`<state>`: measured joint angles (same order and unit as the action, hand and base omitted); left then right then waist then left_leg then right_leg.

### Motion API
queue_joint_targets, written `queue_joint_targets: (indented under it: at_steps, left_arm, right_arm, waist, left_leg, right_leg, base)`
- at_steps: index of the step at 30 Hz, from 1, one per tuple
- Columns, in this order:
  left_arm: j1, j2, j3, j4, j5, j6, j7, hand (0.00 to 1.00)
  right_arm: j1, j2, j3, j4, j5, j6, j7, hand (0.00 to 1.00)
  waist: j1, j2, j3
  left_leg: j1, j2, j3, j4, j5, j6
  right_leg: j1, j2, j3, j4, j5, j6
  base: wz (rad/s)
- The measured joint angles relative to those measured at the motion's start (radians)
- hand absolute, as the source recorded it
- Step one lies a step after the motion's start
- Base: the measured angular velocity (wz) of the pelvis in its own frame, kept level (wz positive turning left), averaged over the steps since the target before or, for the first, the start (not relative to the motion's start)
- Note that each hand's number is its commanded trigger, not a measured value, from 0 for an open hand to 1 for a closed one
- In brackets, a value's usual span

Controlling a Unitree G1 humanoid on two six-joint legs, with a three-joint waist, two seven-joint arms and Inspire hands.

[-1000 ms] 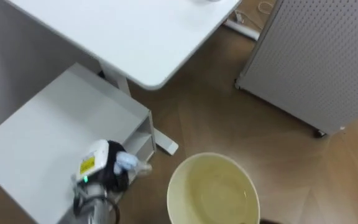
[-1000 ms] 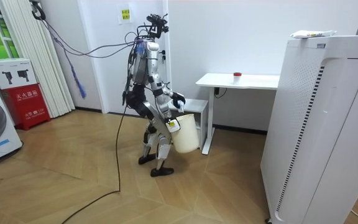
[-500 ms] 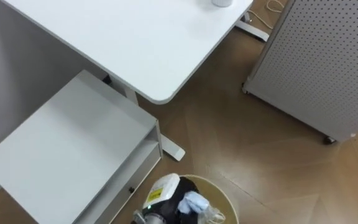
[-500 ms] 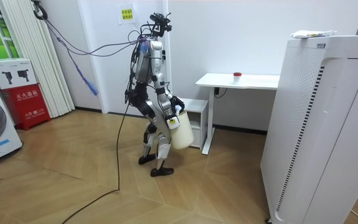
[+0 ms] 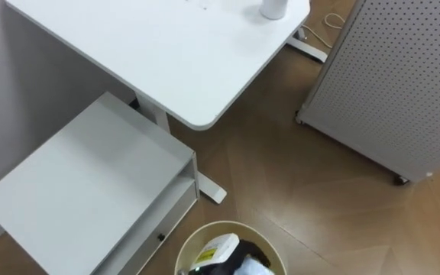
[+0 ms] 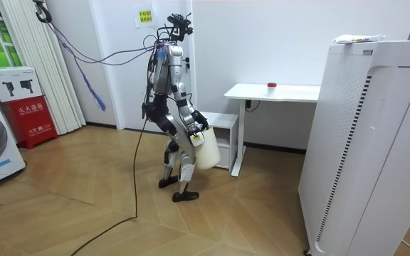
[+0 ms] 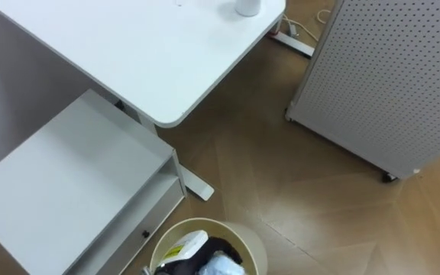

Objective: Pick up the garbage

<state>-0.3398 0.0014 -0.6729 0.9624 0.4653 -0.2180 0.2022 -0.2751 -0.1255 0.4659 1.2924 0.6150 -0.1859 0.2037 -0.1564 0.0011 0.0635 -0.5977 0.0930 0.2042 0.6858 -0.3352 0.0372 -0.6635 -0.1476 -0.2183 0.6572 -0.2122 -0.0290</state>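
A round cream bin (image 5: 191, 246) shows at the bottom edge of the eye views, its mouth facing up at me. My left hand (image 5: 218, 253) reaches down inside it, a white back with a yellow label and dark fingers. Those fingers are opening on a pale bluish crumpled piece of garbage (image 5: 253, 264). In the room view I stand beside the white desk, bent a little forward. There the bin (image 6: 206, 149) hangs off the floor at my hip, with my left hand (image 6: 198, 139) at its mouth. What carries the bin is hidden.
A white desk (image 5: 166, 53) with a small white cup (image 5: 273, 8) stands ahead. A low white drawer cabinet (image 5: 90, 183) sits under it at the left. A tall grey perforated appliance (image 5: 388, 76) stands at the right, with a cable (image 5: 331, 19) behind it. Wooden floor lies between.
My left hand has carried the pale piece from over the low cabinet to the bin and down into it. The view has also shifted as I moved.
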Motion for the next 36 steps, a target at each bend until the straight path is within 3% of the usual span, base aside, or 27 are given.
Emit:
queue_joint_targets:
  at_steps: [17,29,32,36]
  left_arm:
    - [0.042,0.006,0.002,0.004,0.009,-0.002,-0.015,0.00]
    - [0.061,0.055,0.021,-0.007,0.005,-0.015,0.028,0.00]
    - [0.061,0.059,0.050,-0.009,0.007,-0.016,0.036,0.00]
    - [0.073,0.088,0.091,-0.074,0.009,-0.035,0.035,0.00]
  right_arm:
    - [0.024,-0.008,-0.009,0.004,0.006,-0.001,0.018,1.00]
    - [0.028,-0.031,-0.021,0.005,0.012,0.011,0.020,1.00]
    - [0.041,-0.032,-0.035,0.008,0.011,0.013,0.020,1.00]
    - [0.068,-0.041,-0.086,0.009,0.001,0.013,0.036,1.00]
  waist:
    - [0.002,0.007,-0.0079]
    - [0.026,0.008,-0.0082]
    - [0.027,0.009,-0.0089]
    - [0.028,0.013,-0.0109]
  left_leg:
    - [0.062,-0.011,0.008,-0.046,0.012,0.000]
    - [0.085,-0.019,0.007,-0.067,0.013,0.002]
    - [0.127,-0.018,0.007,-0.084,0.013,0.002]
    - [0.202,-0.018,0.017,-0.127,0.014,0.002]
  right_leg:
    - [0.048,-0.007,0.002,-0.019,0.001,0.003]
    - [0.070,-0.008,0.003,-0.041,0.007,0.010]
    - [0.116,-0.003,-0.001,-0.065,0.008,0.014]
    - [0.188,0.009,0.007,-0.111,0.019,0.026]
  base:
    - [0.00]
    - [0.00]
    - [0.00]
    - [-0.07]
